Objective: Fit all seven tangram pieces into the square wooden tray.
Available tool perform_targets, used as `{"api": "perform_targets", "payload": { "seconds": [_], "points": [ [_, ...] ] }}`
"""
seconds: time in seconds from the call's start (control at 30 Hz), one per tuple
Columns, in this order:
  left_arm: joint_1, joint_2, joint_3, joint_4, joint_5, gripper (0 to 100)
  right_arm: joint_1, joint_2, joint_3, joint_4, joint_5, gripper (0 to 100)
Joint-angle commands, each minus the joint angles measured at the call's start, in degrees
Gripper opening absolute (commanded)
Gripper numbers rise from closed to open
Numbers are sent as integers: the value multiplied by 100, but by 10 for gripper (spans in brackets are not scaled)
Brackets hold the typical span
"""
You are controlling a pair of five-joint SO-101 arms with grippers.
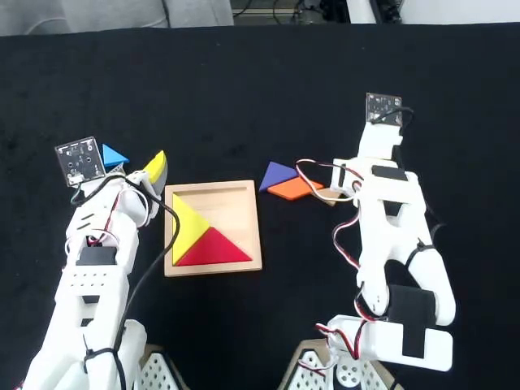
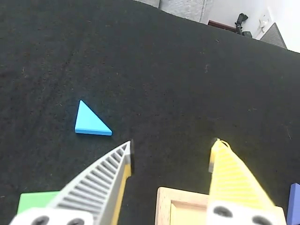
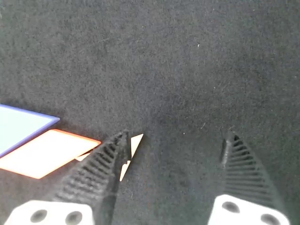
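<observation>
Left gripper [image 2: 172, 145] partly open, empty, just beside tray [image 1: 211, 186] corner; right gripper [image 3: 177, 138] spread wider, empty. Blue triangle [image 2: 91, 123] flat near tray. Likely light, stiff, thin: pinch across opposite edges.

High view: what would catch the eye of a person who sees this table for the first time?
The square wooden tray lies in the middle, already holding a yellow triangle and a red triangle. A purple triangle and an orange parallelogram lie side by side to its right, by the open right tool; a small blue triangle lies near the left tool.
</observation>
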Motion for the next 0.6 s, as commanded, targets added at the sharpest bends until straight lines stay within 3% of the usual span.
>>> {"api": "perform_targets", "payload": {
  "seconds": [0.0, 0.57],
  "points": [
    [-48, -79, -321, -18, 62, 271, -62, -40, -207, -9, -53, 312],
    [-57, -79, -286, -26, 62, 270, -62, -40, -207, 9, -44, 315]
  ]
}}
